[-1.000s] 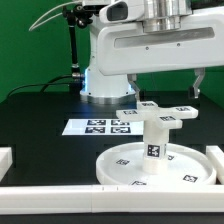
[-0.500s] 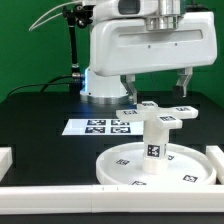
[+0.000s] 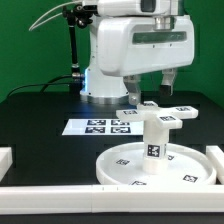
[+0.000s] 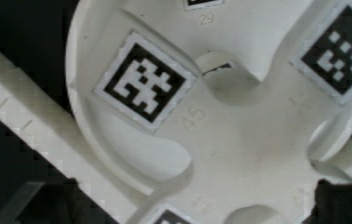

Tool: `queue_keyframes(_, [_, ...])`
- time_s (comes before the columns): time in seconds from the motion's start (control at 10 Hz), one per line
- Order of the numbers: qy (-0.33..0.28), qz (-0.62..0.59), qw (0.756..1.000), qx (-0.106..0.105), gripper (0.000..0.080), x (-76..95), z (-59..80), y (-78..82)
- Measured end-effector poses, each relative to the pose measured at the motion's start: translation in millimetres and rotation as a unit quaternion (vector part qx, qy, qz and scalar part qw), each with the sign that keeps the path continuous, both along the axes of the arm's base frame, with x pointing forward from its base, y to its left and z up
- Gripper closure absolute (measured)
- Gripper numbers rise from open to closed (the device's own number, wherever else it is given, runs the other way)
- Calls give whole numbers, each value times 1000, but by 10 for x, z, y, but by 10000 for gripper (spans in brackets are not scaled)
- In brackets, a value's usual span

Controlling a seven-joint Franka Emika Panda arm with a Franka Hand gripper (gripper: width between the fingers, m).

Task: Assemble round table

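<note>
The round table is shown partly assembled near the front of the black table top (image 3: 40, 110). The round disc (image 3: 120, 165) lies flat, rim upward, with small black-and-white tags on its face. From about the centre of the disc the cylinder leg (image 3: 154, 148) stands upright, a tag carried on its side. The cross-shaped foot (image 3: 158, 112) is seated on top of the leg, its arms spread level and tagged at the ends.

Above the foot the gripper (image 3: 148, 85) is held with its two fingers (image 3: 131, 88) pointing down and set wide apart, one to each side of the foot and above it; the jaws are released and nothing is grasped. In the wrist view the foot (image 4: 226, 110) fills the picture at close range, two large tags being seen on its white arms.

The marker board (image 3: 98, 127) lies flat behind the disc, toward the exterior view's left. Long white border rails (image 3: 60, 196) run along the front edge and at both sides of the disc. The white arm base (image 3: 105, 88) stands at the back, with a green backdrop (image 3: 30, 30) behind it.
</note>
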State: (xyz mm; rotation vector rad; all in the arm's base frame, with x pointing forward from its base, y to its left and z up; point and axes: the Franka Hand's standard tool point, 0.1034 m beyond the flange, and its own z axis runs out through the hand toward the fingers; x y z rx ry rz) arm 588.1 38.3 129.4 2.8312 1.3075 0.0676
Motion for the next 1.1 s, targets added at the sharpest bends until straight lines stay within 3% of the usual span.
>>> queue_keyframes(0.2, [5, 75, 997, -4, 151, -51, -44, 58])
queue_keyframes(1.1, [19, 42, 999, -2, 151, -166, -172, 99])
